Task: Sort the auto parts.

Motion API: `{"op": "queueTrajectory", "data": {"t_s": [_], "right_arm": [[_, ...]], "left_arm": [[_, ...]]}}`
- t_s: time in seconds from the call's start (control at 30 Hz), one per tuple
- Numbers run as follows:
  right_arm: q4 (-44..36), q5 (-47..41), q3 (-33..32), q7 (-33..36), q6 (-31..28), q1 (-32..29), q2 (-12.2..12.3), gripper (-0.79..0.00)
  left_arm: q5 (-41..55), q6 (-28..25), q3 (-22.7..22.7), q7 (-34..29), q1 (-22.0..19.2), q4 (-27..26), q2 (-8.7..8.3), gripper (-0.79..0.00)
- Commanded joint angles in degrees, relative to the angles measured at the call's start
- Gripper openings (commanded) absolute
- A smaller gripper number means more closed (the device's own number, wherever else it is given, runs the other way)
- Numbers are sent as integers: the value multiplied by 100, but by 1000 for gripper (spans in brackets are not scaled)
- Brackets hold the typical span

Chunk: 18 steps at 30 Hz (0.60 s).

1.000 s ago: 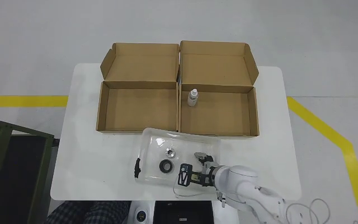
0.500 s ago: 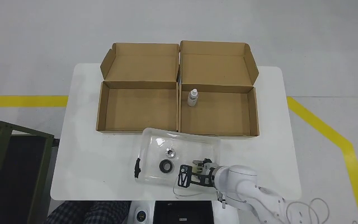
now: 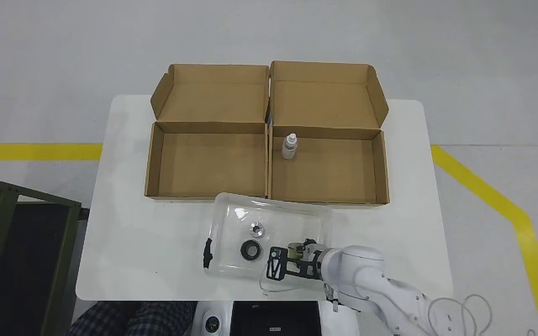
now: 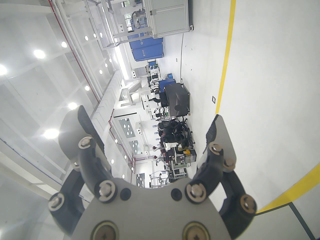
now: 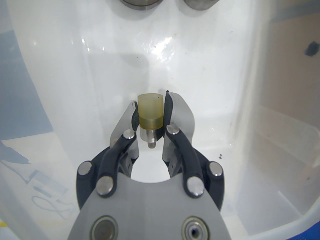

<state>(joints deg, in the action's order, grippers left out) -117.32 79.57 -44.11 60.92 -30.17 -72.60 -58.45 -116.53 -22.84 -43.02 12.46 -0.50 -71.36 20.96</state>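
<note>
white bench (image 3: 134, 235), clear tub (image 3: 225, 210): right hand (image 5: 150, 102) pinches a yellowish stud-mount (image 5: 150, 112) inside it; left hand (image 4: 149, 114) spread wide.

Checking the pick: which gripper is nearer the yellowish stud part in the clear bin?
Right. The right gripper has its fingers shut on the yellowish stud part inside the clear bin; the left gripper, open, faces out into the room.

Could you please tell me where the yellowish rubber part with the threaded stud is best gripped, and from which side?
Probably across the rubber body, coming from the stud end, as the right hand does: its round sides sit between the pads, and the thin stud offers little hold.
</note>
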Motion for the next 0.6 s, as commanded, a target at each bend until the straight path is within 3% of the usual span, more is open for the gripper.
{"op": "queueTrajectory", "data": {"t_s": [0.0,0.27,0.57], "right_arm": [[-38,-13,-20,-9,-10,-11,1,-785],[-258,-240,-264,-307,-120,-144,42,-785],[-352,-1115,-1096,-1471,-593,-515,196,-785]], "left_arm": [[0,0,0,0,0,0,0,0],[0,0,0,0,0,0,0,0],[0,0,0,0,0,0,0,0]]}}
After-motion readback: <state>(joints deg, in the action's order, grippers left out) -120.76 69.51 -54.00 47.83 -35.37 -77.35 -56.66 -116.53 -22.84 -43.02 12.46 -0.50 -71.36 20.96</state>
